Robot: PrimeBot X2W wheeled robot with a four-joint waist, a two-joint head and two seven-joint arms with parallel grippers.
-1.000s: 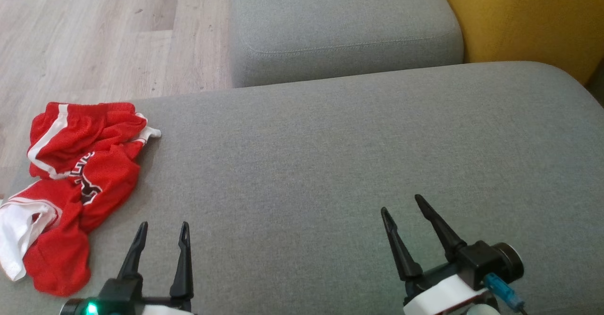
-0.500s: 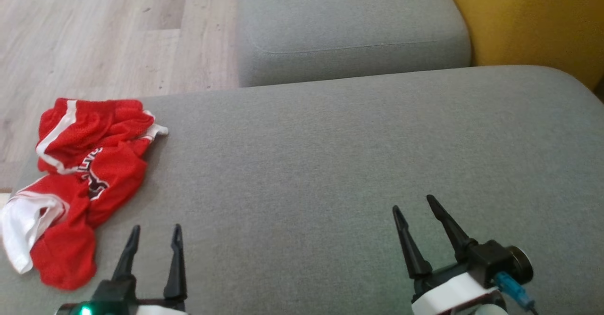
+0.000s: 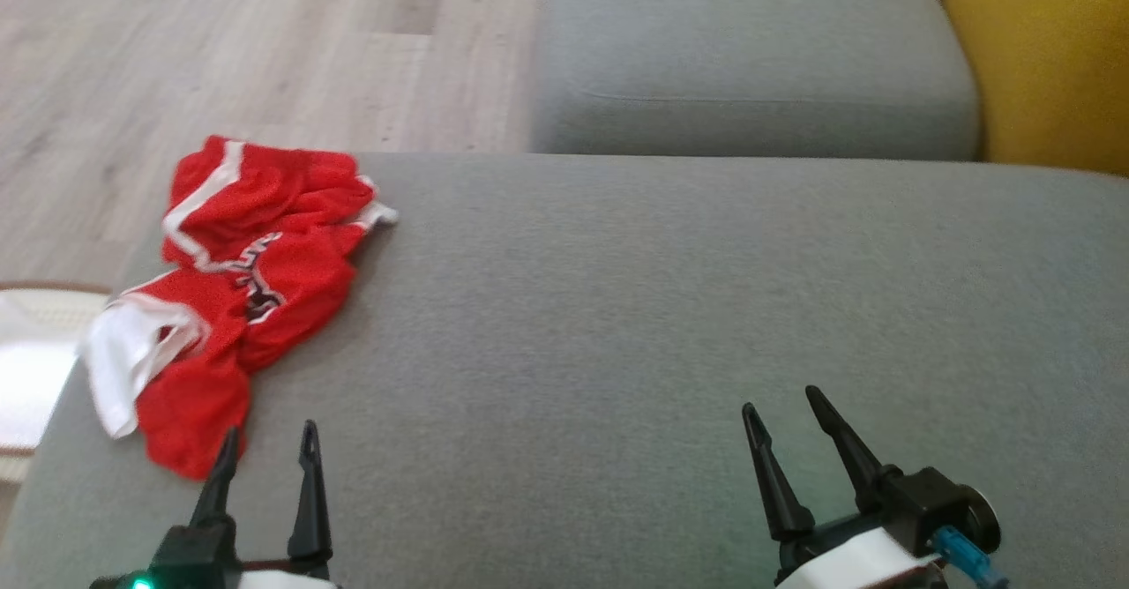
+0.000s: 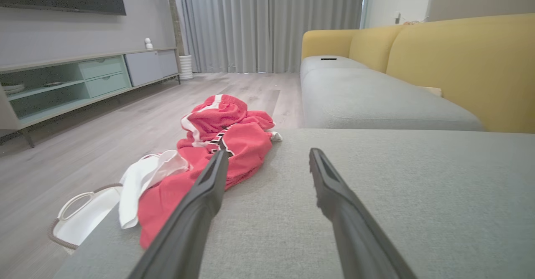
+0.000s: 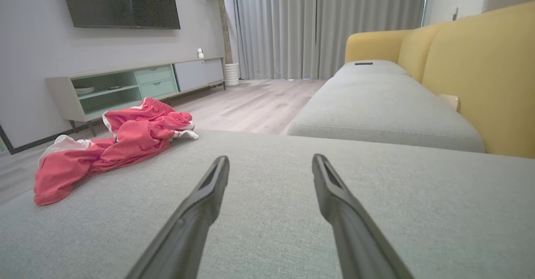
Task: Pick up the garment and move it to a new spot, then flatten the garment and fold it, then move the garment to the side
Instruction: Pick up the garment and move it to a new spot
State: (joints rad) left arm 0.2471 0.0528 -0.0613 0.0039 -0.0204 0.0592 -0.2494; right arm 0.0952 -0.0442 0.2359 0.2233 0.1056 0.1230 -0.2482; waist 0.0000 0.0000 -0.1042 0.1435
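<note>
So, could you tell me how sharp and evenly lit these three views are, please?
Head view: slightly smeared, softening the garment; the white basket at far left is blown out. Left wrist view: even light, garment crisp, left gripper soft near the lens. Right wrist view: likewise for the right gripper, garment paler pink.

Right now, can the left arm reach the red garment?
Probably yes: the left gripper is open, the red garment lies crumpled just ahead to its left, with nothing between them on the grey cushion.
</note>
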